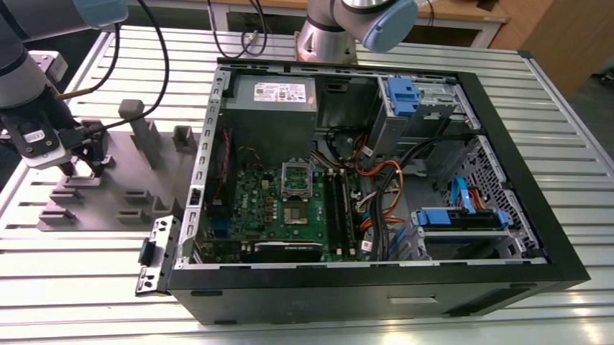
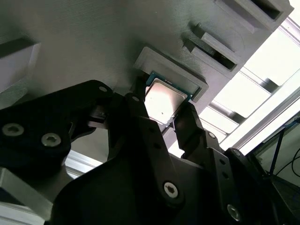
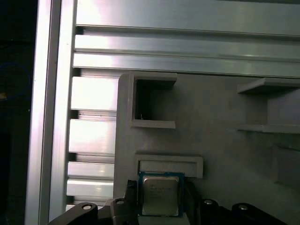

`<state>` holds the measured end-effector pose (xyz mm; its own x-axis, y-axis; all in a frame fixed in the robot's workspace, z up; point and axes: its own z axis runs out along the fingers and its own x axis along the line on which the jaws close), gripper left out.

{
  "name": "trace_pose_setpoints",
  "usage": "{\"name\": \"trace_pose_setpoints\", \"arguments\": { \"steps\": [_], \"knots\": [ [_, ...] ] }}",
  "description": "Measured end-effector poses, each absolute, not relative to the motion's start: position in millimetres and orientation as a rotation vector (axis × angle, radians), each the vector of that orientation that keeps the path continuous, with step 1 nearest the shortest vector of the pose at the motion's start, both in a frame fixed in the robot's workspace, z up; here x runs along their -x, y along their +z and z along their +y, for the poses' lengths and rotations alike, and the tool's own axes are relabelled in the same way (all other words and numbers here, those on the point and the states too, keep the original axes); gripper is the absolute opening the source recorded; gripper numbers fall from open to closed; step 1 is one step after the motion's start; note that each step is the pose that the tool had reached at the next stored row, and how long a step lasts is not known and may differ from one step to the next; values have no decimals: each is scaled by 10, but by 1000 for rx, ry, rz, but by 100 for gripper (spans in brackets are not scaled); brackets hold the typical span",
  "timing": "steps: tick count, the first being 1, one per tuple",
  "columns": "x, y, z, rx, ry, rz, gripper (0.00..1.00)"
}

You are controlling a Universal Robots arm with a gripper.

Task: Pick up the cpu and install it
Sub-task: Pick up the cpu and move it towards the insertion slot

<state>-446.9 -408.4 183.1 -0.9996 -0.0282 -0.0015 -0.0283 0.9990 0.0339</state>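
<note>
Two black fingers [image 2: 140, 119] of the gripper [image 1: 85, 164] are pressed against opposite edges of the cpu [image 2: 163, 99], so the gripper is clamped on this chip. The cpu shows its silvery top and is at the grey holder block [image 1: 120, 198], just beside a low raised frame [image 2: 176, 72] on the block's surface. In the first wrist view the chip's edge meets this frame, but I cannot tell if the chip rests on the block or is lifted from it. In the exterior view the gripper stands over the end of the holder block that is far from the open computer case [image 1: 384, 295]. This case lies just beside the holder block, with a green motherboard [image 1: 278, 208] inside.
</note>
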Motion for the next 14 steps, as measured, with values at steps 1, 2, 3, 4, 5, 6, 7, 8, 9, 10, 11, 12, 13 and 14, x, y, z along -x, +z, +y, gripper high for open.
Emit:
{"name": "trace_pose_setpoints", "arguments": {
  "steps": [1,2,3,4,5,6,7,8,9,10,11,12,13,14],
  "knots": [
    [4468,1832,-4084,44,53,3140,56],
    [4468,1832,-4084,44,53,3140,56],
    [4467,1831,-4084,44,53,3140,63],
    [4465,1831,-4084,44,53,3140,63],
    [4461,1832,-4084,44,53,3140,63],
    [4456,1832,-4084,44,53,3140,63],
    [4451,1832,-4084,44,53,3140,63],
    [4446,1831,-4084,44,53,3140,63],
    [4440,1831,-4084,44,53,3140,63],
    [4434,1831,-4084,44,53,3140,63],
    [4429,1832,-4084,44,53,3140,63],
    [4423,1831,-4084,44,53,3140,63],
    [4418,1831,-4084,44,53,3140,63],
    [4413,1831,-4084,44,53,3140,63]
  ]
}}
